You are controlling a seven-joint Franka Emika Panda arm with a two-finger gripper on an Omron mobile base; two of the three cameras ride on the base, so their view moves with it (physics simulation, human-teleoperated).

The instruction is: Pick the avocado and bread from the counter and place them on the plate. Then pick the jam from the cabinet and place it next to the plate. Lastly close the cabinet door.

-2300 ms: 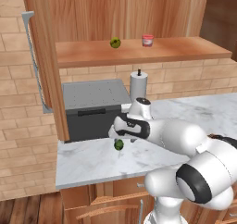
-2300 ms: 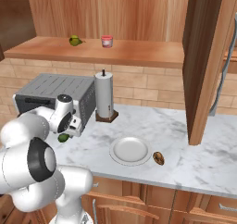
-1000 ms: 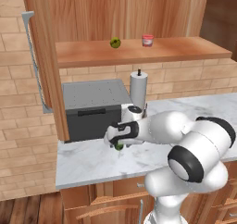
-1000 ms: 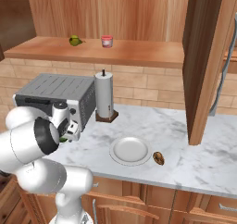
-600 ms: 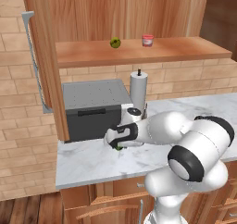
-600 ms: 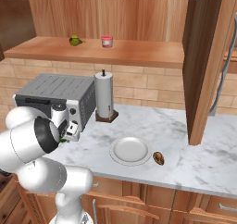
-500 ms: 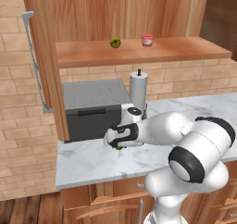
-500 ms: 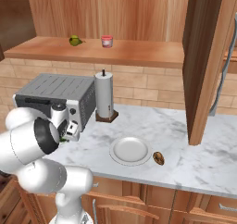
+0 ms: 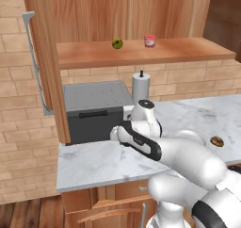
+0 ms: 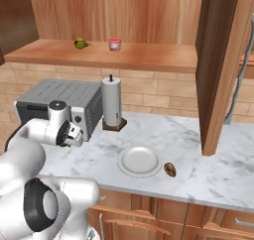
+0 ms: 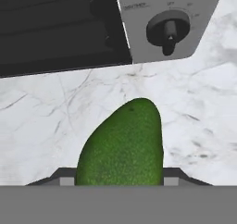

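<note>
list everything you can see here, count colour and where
avocado: 1, dark green, between the gripper's fingertips, over the counter in front of the toaster oven
bread: 1, tan-brown, on the counter just right of the plate
plate: 1, white, on the counter
jam: 1, pale with red top, on the cabinet shelf
round fruit: 1, yellow-green, on the shelf left of the jam
paper-towel roll: 1, white, upright on a dark base
toaster oven: 1, grey, on the counter
counter: 1, white-grey marble
cabinet: 1, reddish-brown wood, doors open
gripper: 1, white and dark, shut on the avocado
</note>
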